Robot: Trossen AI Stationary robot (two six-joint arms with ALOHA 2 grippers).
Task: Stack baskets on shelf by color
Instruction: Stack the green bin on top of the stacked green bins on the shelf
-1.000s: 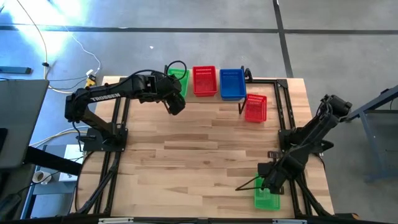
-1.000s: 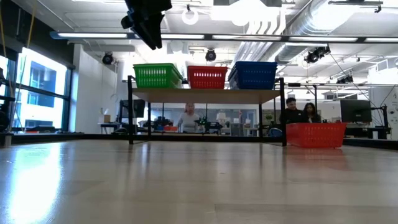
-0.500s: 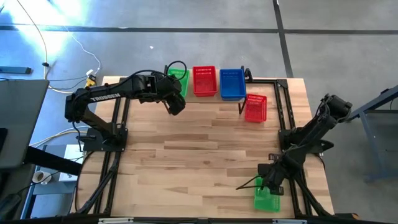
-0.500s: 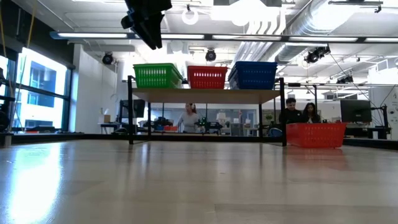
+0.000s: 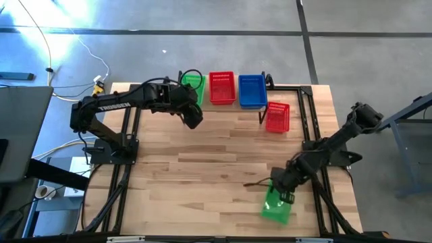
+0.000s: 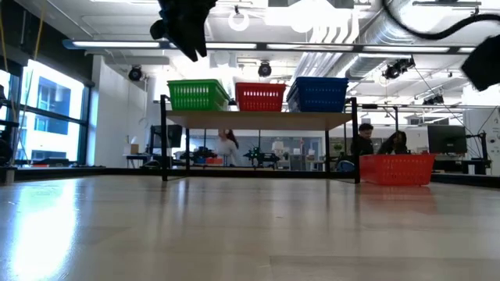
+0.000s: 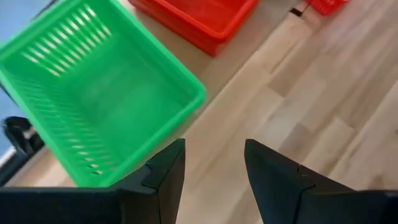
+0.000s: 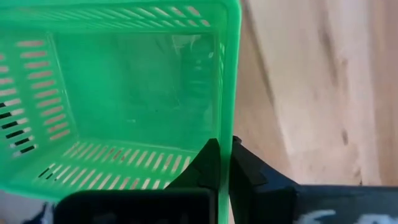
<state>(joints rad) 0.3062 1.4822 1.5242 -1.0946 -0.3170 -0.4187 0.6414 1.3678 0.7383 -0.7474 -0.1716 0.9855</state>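
Observation:
Three stacks stand on the shelf [image 6: 258, 119]: a green basket [image 5: 194, 84], a red basket [image 5: 222, 87] and a blue basket [image 5: 252, 90]. Another red basket [image 5: 277, 116] rests on the table at the shelf's right end. My left gripper [image 5: 194, 121] hangs open just in front of the shelf's green basket [image 7: 93, 118]. My right gripper [image 5: 280, 194] is near the table's near right corner, shut on a loose green basket [image 5: 275, 206], which sits askew to the table edge. My right gripper pinches the green basket's side wall at its rim [image 8: 227, 124], one finger [image 8: 208, 163] inside the basket and one finger [image 8: 250, 169] outside. The fingers come from above, slanting from the right. Whether the basket's bottom is clear of the table, I cannot tell.
Black frame rails [image 5: 307, 121] run along both sides of the table. Bare wood [image 5: 216, 162] lies between the shelf and the near edge. People [image 6: 379, 142] are in the room behind the table.
My right gripper has swung toward the table's left and a little toward the far edge, and has closed on the green basket. The basket has shifted left with it and turned, so it now sits askew to the near edge.

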